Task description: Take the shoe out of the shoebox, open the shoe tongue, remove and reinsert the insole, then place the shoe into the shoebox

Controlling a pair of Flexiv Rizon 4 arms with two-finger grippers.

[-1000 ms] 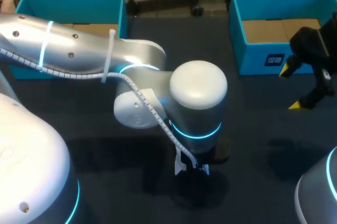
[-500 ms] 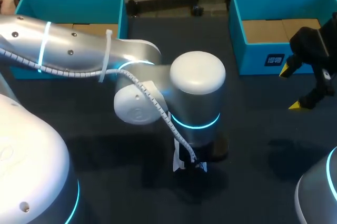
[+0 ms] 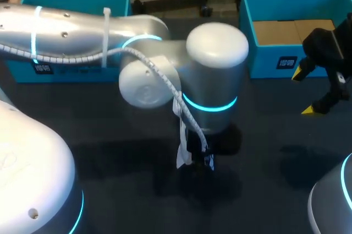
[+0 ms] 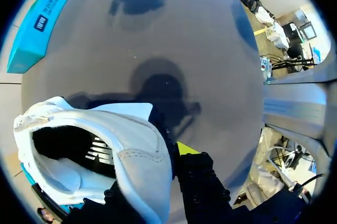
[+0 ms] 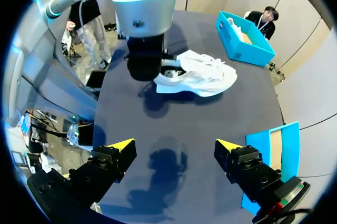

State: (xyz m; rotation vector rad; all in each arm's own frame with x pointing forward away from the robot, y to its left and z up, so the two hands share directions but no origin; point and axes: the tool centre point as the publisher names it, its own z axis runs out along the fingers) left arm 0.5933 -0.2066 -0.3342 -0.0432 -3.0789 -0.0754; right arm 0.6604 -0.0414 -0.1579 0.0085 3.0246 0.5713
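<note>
The white shoe [image 5: 197, 76] hangs a little above the dark table, casting a shadow below. My left gripper [image 5: 158, 74] is shut on the rim of its heel opening; one yellow tip [image 4: 184, 147] shows outside the collar, the other is hidden by the shoe [image 4: 105, 150]. From overhead only a white scrap of the shoe [image 3: 184, 154] shows under the left wrist. My right gripper [image 3: 306, 91] stands open at the right edge, apart from the shoe, with nothing between its fingers [image 5: 172, 146]. The insole is not clearly visible inside the dark opening.
An open blue box [image 3: 275, 52] with a cardboard floor sits at the far right, close to my right gripper. A second blue box [image 3: 60, 69] sits at the far left, partly behind my left arm. The bulky left arm [image 3: 165, 63] spans the table's middle.
My left arm has risen with the shoe in its grip. The right arm has not moved.
</note>
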